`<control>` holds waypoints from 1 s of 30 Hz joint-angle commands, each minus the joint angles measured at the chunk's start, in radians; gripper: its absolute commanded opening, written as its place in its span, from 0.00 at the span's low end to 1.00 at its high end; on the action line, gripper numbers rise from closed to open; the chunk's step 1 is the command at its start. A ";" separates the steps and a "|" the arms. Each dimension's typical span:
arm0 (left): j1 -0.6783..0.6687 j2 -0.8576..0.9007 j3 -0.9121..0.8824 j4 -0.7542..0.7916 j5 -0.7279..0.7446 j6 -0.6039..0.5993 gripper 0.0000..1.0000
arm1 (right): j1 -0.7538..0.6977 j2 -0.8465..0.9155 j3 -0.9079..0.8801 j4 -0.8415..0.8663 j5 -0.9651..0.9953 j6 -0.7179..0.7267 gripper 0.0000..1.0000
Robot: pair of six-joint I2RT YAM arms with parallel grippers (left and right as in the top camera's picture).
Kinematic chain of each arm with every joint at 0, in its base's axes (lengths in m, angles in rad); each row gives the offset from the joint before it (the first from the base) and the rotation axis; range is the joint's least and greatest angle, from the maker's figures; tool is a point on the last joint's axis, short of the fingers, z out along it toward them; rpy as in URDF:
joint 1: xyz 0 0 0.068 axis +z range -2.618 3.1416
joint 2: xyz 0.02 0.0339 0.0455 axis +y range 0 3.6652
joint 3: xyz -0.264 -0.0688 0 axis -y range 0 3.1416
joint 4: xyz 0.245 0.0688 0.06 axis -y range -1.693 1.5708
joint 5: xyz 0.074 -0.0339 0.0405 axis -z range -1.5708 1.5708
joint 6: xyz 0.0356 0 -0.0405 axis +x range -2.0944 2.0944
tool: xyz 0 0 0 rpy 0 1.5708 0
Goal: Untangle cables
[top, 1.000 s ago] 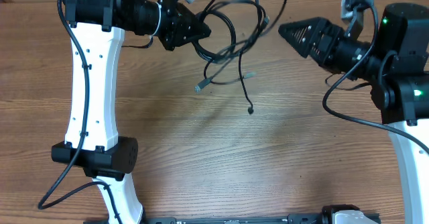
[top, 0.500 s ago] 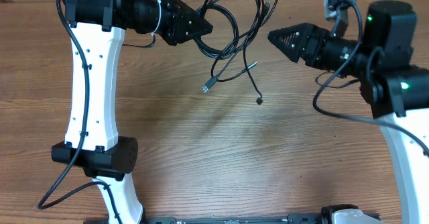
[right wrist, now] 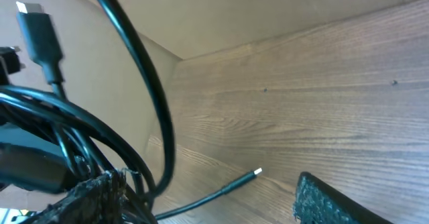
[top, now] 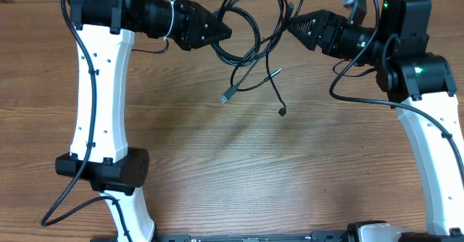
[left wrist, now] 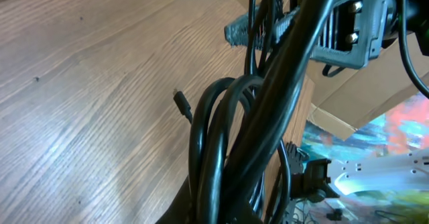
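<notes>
Two grippers close in at the top of the frame over the wooden table [top: 239, 169]. Our left gripper [top: 223, 32] is clenched on the cables [top: 250, 46] at upper centre, and our right gripper [top: 292, 22] has its jaws apart just beside the outer loop. We judge this to be the reach for a second hold: next we must pinch one strand and draw it right, leaving the silver plug [top: 227, 96] free below.
</notes>
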 commanded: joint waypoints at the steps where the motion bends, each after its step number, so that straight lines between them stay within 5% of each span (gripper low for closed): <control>1: -0.013 -0.032 0.015 -0.003 0.062 0.016 0.04 | 0.003 0.001 0.014 0.014 0.027 -0.007 0.83; 19: -0.018 -0.032 0.015 -0.018 0.288 0.069 0.04 | 0.001 0.121 0.013 -0.111 0.475 -0.008 0.83; 30: 0.009 -0.032 0.015 -0.024 0.276 0.069 0.04 | -0.080 0.149 0.013 -0.294 1.073 -0.007 0.97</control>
